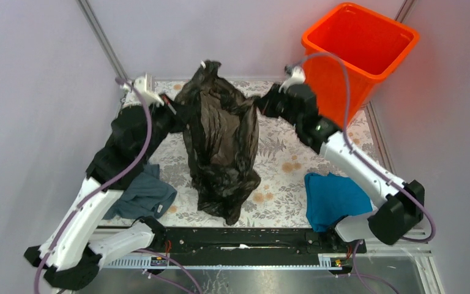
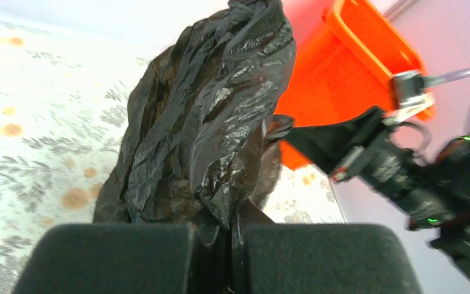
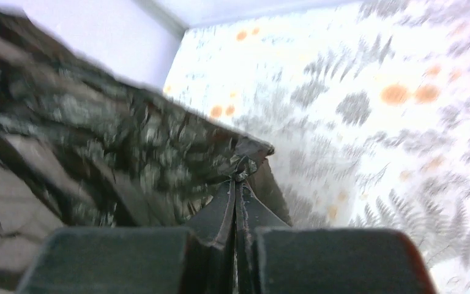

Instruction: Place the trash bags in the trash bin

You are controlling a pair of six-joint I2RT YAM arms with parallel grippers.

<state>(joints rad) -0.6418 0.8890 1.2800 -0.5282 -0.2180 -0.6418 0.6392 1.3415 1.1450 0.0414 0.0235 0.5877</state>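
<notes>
Two arms hold bag [image 1: 223, 141] up; not yet in bin [image 1: 336, 86].
Left end effector [image 2: 229, 245] is closed tight on bag's left edge, right end effector [image 3: 235, 202] pinched on its right edge, w/ plastic between the fingers in both wrist views. Bag hangs stretched btw them, lower end seemingly resting mid-counter [image 1: 287, 153]. Bin stands at far right corner, apart from bag, no bag inside. Done: gripped & partly lifted. Left, I'd judge: carry right, over rim, drop in. Grey-blue cloth [image 1: 144, 196] & teal cloth [image 1: 333, 199] lie near arm bases.
</notes>
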